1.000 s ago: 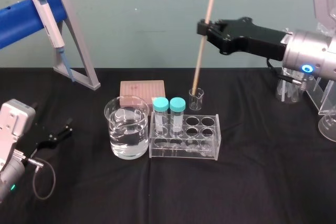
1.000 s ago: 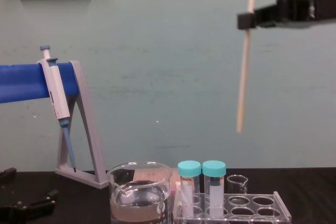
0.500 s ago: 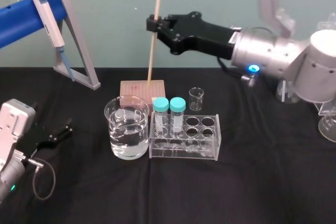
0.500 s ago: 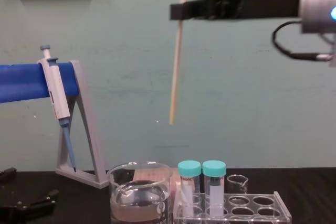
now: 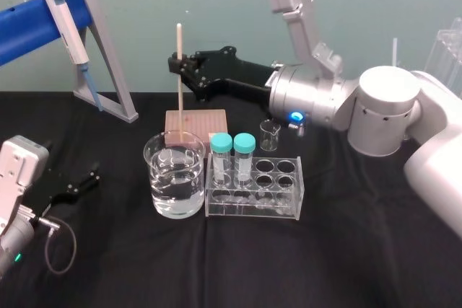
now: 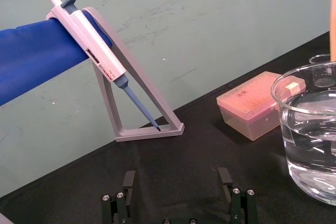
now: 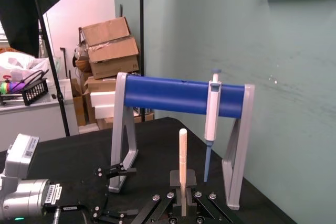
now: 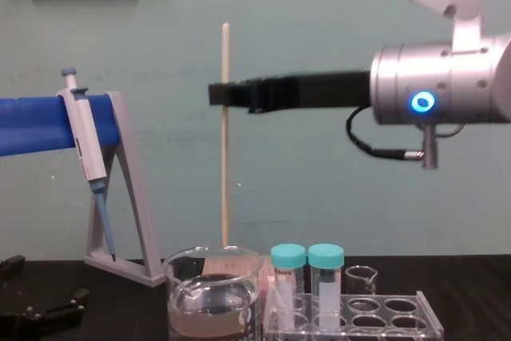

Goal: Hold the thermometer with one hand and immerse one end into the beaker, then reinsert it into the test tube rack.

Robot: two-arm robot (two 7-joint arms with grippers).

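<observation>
1. The thermometer (image 5: 179, 102) stands upright over the beaker (image 5: 173, 203). The right gripper (image 5: 178, 65) is clamped on its upper part, with a short length standing above the fingers.
2. Change noted: a second ago the rod hung high over the right end of the test tube rack (image 5: 281, 203), near the tiny beaker (image 5: 269, 135). It has since travelled towards the robot's left and come down.
3. In the chest view the thermometer's lower end (image 8: 225, 239) sits just above the beaker's rim (image 8: 211, 255). No part of it is seen in the water.
4. Judgement: the carry to the beaker looks done. A straight descent would complete the immersion, and the return to the rack is outstanding.
5. The rack stands just beside the beaker, on its right. It holds two teal-capped tubes (image 5: 232, 143) at its left end, and the other holes look free.
6. The left gripper (image 6: 177, 192) rests low on the table at the robot's left, jaws apart and holding nothing.
7. Writing:
   - The label on a capped tube (image 8: 285, 275) is too small to read.
   - The dark band on the pipette (image 6: 100, 59) is not legible.
   - The pink box (image 5: 196, 120) behind the beaker carries no readable print.
   - The beaker's markings are too faint to make out.
</observation>
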